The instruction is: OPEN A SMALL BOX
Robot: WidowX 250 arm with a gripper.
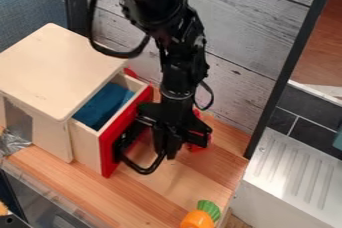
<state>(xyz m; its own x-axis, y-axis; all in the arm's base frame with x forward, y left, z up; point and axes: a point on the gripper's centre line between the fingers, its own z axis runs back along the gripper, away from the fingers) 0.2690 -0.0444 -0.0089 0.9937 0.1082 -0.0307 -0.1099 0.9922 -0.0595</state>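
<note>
One small pale wooden box [60, 64] sits at the left of the frame, its drawer [86, 142] standing part-way out with blue cloth [105, 104] inside. The arm comes in at the top edge, bent, its lower part nearly vertical; the gripper [167, 153] points down near the centre, beside the red drawer front [108, 154] and its black handle [142, 171]. It is nearly shut; whether it grips the handle, I cannot tell. The drawer faces lower right; its front runs lengthwise from lower left to upper right.
</note>
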